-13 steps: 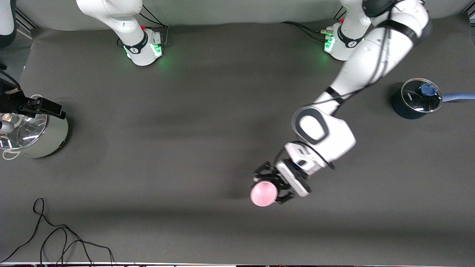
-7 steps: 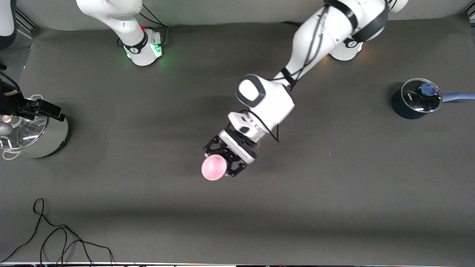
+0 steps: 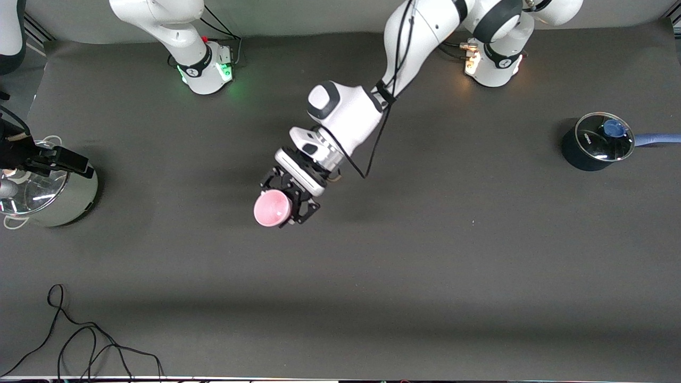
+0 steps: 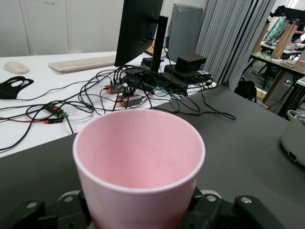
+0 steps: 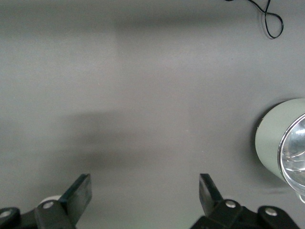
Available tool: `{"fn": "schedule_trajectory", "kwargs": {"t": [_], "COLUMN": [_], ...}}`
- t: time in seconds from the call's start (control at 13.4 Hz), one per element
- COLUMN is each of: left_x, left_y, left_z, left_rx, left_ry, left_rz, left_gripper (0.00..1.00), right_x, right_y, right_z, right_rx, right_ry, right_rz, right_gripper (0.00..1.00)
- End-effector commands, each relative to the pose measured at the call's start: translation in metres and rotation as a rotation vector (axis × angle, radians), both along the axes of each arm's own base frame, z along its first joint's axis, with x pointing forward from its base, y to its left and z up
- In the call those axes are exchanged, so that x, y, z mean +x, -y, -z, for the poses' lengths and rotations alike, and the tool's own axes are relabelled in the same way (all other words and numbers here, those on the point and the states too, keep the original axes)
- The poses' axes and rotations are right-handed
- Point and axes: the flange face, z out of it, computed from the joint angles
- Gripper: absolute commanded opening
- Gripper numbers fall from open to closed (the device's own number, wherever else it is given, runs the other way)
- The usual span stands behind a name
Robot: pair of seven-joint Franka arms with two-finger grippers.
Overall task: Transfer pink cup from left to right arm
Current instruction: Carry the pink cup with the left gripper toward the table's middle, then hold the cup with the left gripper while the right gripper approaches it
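My left gripper [image 3: 283, 204] is shut on the pink cup [image 3: 272, 209], a small plain pale-pink tapered cup. It holds the cup in the air over the middle of the dark table, mouth turned toward the front camera. In the left wrist view the cup [image 4: 138, 157] fills the middle, with the black fingers [image 4: 217, 210] pressed on both its sides. My right gripper [image 3: 72, 159] waits over the silver pot at the right arm's end of the table. In the right wrist view it [image 5: 145, 186] is open and empty above bare table.
A silver pot with a glass lid [image 3: 64, 199] stands at the right arm's end; it also shows in the right wrist view [image 5: 281, 143]. A dark blue saucepan [image 3: 582, 151] with a lid stands at the left arm's end. A black cable [image 3: 80, 340] lies near the front edge.
My left arm has swung the pink cup toward the right arm's end of the table and away from the front edge. The right gripper has hardly moved.
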Motion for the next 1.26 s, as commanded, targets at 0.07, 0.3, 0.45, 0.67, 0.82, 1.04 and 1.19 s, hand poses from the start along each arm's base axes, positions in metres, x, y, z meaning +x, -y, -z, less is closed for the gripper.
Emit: {"fn": "schedule_trajectory", "kwargs": {"t": [0.07,0.3,0.45,0.67,0.82,1.04,1.19], "left_x": [-0.015,-0.021,-0.032,-0.03,-0.026,-0.026,-0.025], "left_y": [0.011,0.013,0.02,0.018,0.015,0.015,0.015], "left_z": [-0.014,-0.012,-0.016,-0.014,-0.009,-0.005,-0.004], "left_rx": [-0.007,-0.002,-0.009,-0.004,0.008,0.011,0.013], "left_ry": [0.066,0.097,0.111,0.113,0.118,0.116,0.115], "left_rz": [-0.033,-0.064,-0.065,-0.067,-0.074,-0.075,-0.076], "left_gripper": [0.0,0.0,0.0,0.0,0.0,0.0,0.0], "right_x": [0.004,0.006,0.019,0.037,0.042,0.047,0.045], "right_y": [-0.003,-0.02,-0.063,-0.107,-0.148,-0.209,-0.25], "right_z": [-0.005,-0.009,-0.013,-0.018,-0.014,-0.015,-0.016], "right_rx": [0.013,0.014,0.018,0.019,0.02,0.028,0.035], "right_ry": [0.015,0.029,0.054,0.084,0.087,0.112,0.125], "right_rz": [-0.018,-0.043,-0.103,-0.092,-0.069,-0.03,-0.02], "right_gripper": [1.0,1.0,1.0,1.0,1.0,1.0,1.0]}}
